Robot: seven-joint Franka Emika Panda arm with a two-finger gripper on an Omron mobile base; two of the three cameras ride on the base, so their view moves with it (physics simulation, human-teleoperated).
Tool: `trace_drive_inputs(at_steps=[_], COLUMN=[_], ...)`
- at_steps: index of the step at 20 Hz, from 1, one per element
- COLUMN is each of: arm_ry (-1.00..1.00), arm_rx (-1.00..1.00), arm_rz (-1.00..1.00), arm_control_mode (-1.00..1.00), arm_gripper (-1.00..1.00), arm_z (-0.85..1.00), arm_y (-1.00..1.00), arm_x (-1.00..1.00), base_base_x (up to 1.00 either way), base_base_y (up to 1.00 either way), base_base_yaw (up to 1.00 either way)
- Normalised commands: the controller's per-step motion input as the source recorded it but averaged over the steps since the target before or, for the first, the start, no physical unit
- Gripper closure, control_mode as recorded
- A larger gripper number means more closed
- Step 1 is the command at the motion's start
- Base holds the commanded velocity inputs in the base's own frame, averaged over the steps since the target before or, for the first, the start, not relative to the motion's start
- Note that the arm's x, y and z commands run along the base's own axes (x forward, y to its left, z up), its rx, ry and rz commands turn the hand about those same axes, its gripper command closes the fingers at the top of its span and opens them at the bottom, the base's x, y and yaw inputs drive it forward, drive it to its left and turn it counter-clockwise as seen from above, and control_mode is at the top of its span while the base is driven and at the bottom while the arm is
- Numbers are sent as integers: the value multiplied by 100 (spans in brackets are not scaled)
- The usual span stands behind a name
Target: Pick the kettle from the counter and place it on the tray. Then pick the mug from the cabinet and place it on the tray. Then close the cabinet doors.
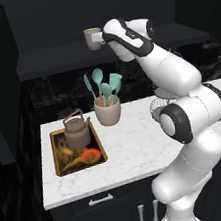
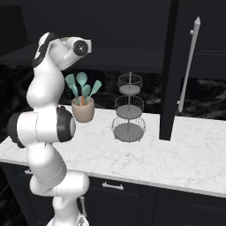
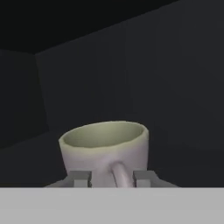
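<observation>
So the kettle [image 1: 77, 130] part looks done: it's sitting on the tray [image 1: 61, 167] at the left end of the desk [image 1: 134, 149], upright, toward the back of the tray, with the orange-red spot of the picture just in front of it. First step ticked off, as far as I can judge.

Now it's mug time. The mug [image 1: 92, 38] is on the shelf inside the cabinet [image 1: 54, 60], upright, and the arm is stretched up to it. In the hand view the hand [image 3: 112, 178] has a fingertip on either side of the mug's handle [image 3: 120, 174], pretty close in. Whether it's actually clamped on the handle yet I honestly can't tell (looks like it's right at that point). The mug is on the shelf, not lifted.

Left to do: carry the mug down onto the tray, then shut the cabinet doors. The right door [image 2: 170, 70] stands wide open, with its silver bar handle [image 2: 189, 64] showing.

Stuff around: a beige crock [image 1: 107, 110] with teal utensils stands just right of the tray, pretty much under the mug, so I'd guess the way down has to dodge those utensil tops. There's also a wire tiered stand [image 2: 128, 108] further right, well out of the way. Free tray room is mostly in front of the kettle.
</observation>
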Motion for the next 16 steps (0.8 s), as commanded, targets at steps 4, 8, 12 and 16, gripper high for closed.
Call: trace_drive_inputs(at_steps=[4, 8, 12, 16], arm_ry=[1, 1, 3, 0], arm_rx=[0, 0, 0, 0], arm_rz=[9, 9, 2, 0], arm_control_mode=[-100, -100, -100, -100], arm_gripper=[100, 100, 100, 100], arm_z=[-12, -7, 0, 0], arm_y=[1, 0, 0, 0], arm_x=[11, 7, 3, 0], base_base_x=[0, 0, 0, 0], base_base_y=[0, 0, 0, 0], base_base_yaw=[0, 0, 0, 0])
